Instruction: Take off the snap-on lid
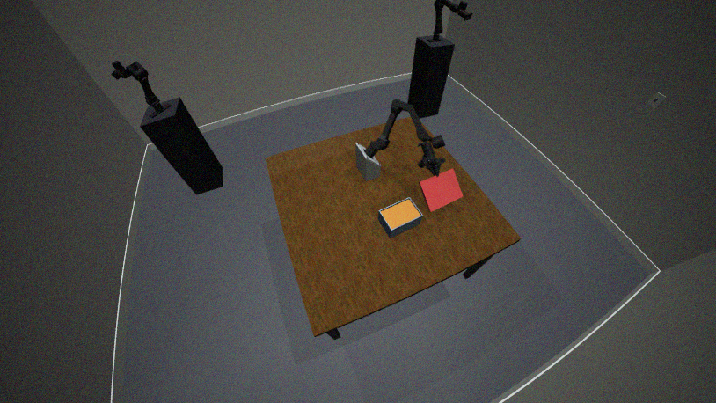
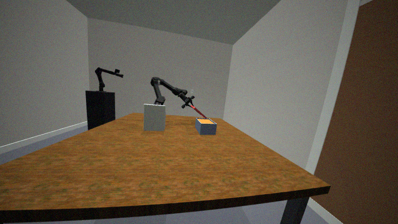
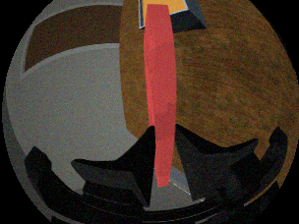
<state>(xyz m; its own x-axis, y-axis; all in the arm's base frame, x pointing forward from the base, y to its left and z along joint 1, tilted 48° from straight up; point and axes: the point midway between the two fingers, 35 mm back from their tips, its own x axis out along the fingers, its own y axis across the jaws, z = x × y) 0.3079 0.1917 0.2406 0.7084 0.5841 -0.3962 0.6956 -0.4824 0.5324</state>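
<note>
The storage box (image 1: 390, 229) (image 2: 208, 129) (image 3: 196, 19) is blue-grey, stands upright on the table and has no lid on it; its orange inside shows. The red lid (image 1: 442, 190) (image 2: 199, 111) (image 3: 162, 74) is off the box, tilted steeply, beside the box. My gripper (image 1: 436, 173) (image 2: 191, 105) (image 3: 163, 129) is shut on the lid's edge. The lid slopes down from the fingers; its lower edge is hidden behind the box in the exterior view, so I cannot tell whether it touches the table.
A grey upright block (image 1: 368, 167) (image 2: 154, 117) stands on the brown table (image 1: 340, 260) (image 2: 139, 172) at my arm's base. Two other arms stand on black pedestals (image 1: 182, 150) (image 1: 430, 75) off the table. The table's edge is close beyond the lid.
</note>
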